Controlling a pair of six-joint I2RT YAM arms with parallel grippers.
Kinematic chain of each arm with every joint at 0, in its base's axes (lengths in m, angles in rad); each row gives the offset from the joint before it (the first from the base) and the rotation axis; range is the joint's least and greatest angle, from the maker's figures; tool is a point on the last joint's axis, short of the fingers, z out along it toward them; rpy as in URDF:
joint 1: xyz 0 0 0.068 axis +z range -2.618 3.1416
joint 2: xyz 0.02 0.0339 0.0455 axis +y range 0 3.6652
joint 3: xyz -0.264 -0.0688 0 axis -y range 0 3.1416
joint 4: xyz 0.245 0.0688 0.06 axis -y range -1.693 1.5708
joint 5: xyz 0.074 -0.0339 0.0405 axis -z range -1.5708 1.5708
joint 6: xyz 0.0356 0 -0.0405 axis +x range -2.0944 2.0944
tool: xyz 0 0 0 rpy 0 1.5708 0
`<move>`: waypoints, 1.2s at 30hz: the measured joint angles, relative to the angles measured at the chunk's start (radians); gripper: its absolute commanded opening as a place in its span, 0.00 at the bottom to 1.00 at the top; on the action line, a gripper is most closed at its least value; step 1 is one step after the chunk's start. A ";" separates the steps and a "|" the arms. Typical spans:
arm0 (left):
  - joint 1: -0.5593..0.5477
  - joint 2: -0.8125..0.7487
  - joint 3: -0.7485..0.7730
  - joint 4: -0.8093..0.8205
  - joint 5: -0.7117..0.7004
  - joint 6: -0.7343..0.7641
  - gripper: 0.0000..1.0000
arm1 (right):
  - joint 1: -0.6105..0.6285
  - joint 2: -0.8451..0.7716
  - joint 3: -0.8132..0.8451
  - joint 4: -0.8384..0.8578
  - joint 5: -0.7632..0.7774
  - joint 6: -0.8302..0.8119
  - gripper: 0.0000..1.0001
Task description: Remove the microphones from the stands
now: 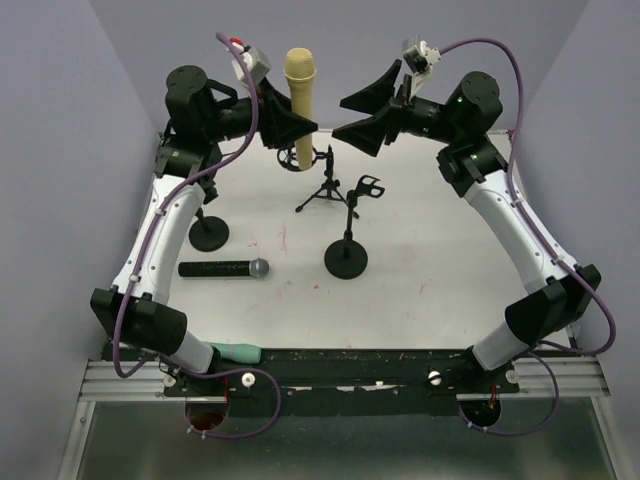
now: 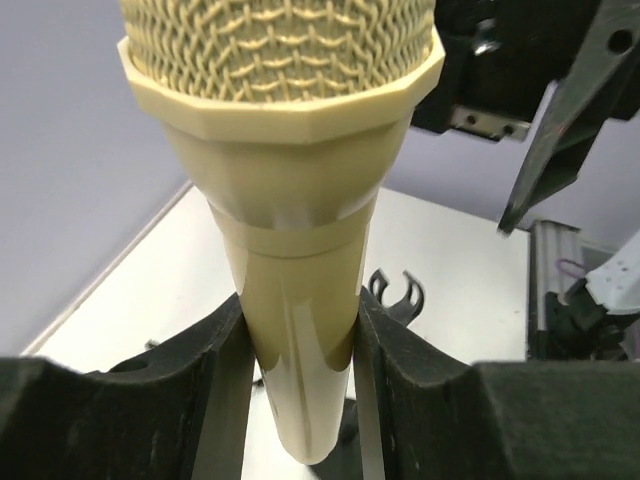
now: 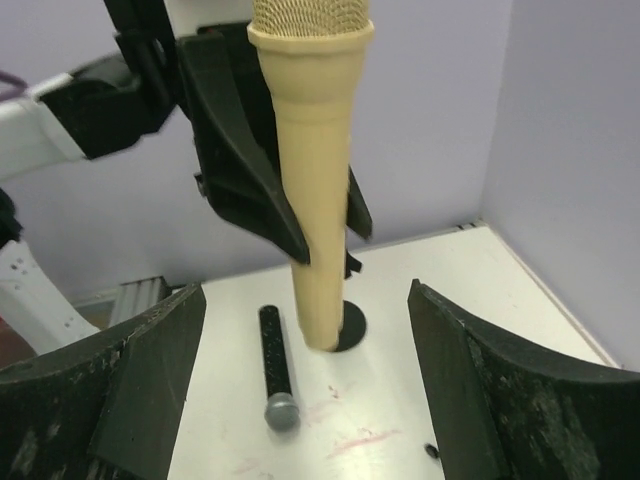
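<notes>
Gripping the cream microphone (image 2: 300, 250) mid-handle, left end effector (image 2: 303, 345) holds it upright; rigid, smooth, tapered, probably slippery; right end effector (image 3: 310, 395) wide open, empty.

Glossy cream plastic microphone (image 2: 300, 300), mesh head.

Bright, even light; soft shadows.

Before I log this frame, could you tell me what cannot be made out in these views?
Top external: the cream microphone hides part of the left gripper.
Left wrist: its grille top is cut off by the upper edge.
Top external: the left arm hides the round-base stand's post.
Right wrist: a dark speck near the bottom edge is too small to identify.
</notes>
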 measured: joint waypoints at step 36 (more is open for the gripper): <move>0.175 -0.262 -1.046 -0.879 -0.853 1.722 0.52 | -0.016 -0.175 -0.167 -0.407 0.312 -0.397 0.90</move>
